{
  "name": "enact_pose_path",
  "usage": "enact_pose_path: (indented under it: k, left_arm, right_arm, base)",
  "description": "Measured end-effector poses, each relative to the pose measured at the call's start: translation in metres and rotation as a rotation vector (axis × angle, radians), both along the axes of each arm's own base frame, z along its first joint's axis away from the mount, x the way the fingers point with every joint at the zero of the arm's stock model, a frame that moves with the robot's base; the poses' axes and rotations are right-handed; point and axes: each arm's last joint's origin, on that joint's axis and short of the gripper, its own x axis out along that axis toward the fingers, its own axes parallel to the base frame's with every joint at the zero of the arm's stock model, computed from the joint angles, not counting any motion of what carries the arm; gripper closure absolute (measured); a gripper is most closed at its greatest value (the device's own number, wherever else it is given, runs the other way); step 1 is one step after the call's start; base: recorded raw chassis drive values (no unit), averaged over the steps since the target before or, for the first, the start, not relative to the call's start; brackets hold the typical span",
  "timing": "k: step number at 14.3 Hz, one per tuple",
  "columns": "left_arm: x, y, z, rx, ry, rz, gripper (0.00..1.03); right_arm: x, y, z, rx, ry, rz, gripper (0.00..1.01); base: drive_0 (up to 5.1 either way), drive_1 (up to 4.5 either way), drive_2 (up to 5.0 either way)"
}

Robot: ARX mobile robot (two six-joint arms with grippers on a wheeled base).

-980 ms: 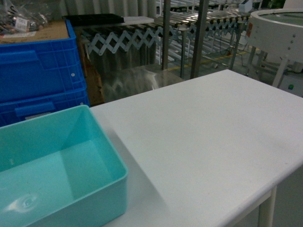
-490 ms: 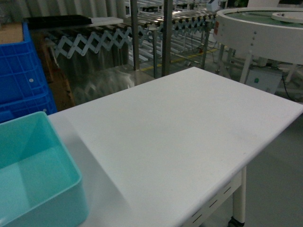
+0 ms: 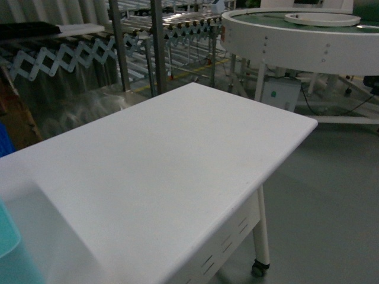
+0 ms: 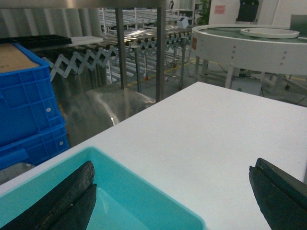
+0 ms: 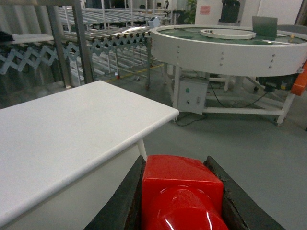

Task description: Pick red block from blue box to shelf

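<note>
In the right wrist view the red block fills the bottom, stud toward the camera, clamped between the dark fingers of my right gripper, which hangs over grey floor just past the white table's corner. My left gripper is open and holds nothing, its fingers spread above the blue box, whose visible part shows nothing inside. Only a sliver of the blue box shows at the head view's bottom left. The shelf has steel uprights behind the table, also seen as shelf posts. Neither gripper appears in the head view.
The white table on castors spans the head view; its edge is left of the right gripper. Dark blue crates stand at the left. A round white conveyor and an expandable roller conveyor lie beyond. Grey floor is on the right.
The head view has swung right: the blue box slid from the lower left almost out of frame, the dark blue crates left view, and the round conveyor and floor came in.
</note>
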Motion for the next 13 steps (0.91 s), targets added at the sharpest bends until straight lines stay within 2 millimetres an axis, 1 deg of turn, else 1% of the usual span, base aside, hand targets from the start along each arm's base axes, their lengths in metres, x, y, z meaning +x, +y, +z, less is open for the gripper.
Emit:
enact_pose_path:
  k: [13]
  left_arm:
    - [0.0000, 0.0000, 0.0000, 0.000, 0.000, 0.000, 0.05]
  right_arm:
    - [0.0000, 0.0000, 0.0000, 0.000, 0.000, 0.000, 0.73]
  base:
    - [-1.5, -1.47, -1.5]
